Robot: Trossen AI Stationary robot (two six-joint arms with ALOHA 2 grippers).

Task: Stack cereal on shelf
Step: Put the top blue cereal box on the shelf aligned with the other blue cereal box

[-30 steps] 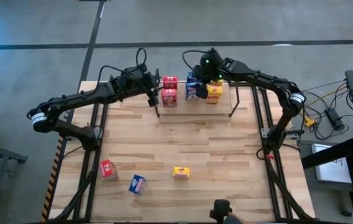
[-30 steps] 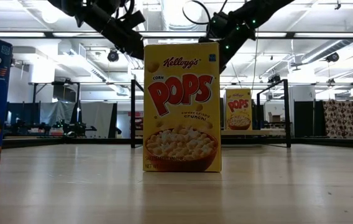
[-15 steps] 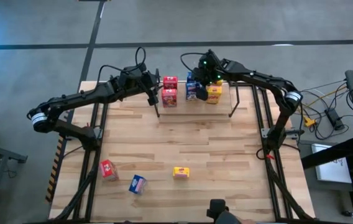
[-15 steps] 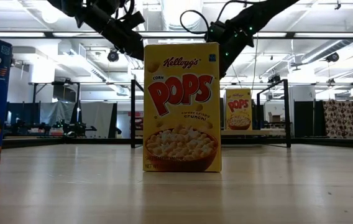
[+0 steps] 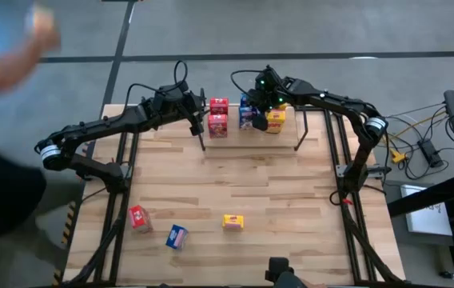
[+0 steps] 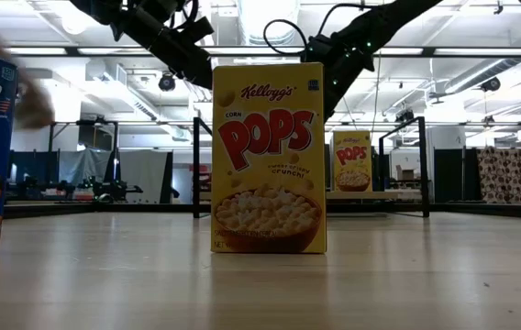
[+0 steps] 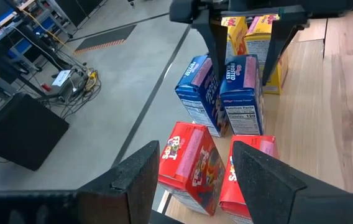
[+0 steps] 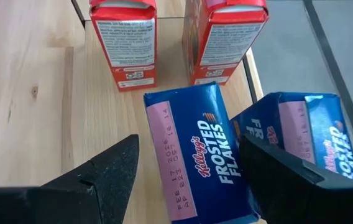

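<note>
Here our right gripper (image 8: 186,180) straddles a blue cereal box (image 8: 198,165), fingers apart. Retreating crookedly, we judge, could topple its blue neighbour (image 8: 313,143). The left gripper's (image 7: 192,180) fingers also gape.

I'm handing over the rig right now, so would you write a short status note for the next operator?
Right gripper: open, straddling a blue box on the shelf.
Left gripper: open, empty, beside the red boxes.
Done: two red, two blue and two yellow boxes on the shelf.
Left: red box, blue box and yellow box at the table's near edge.
</note>
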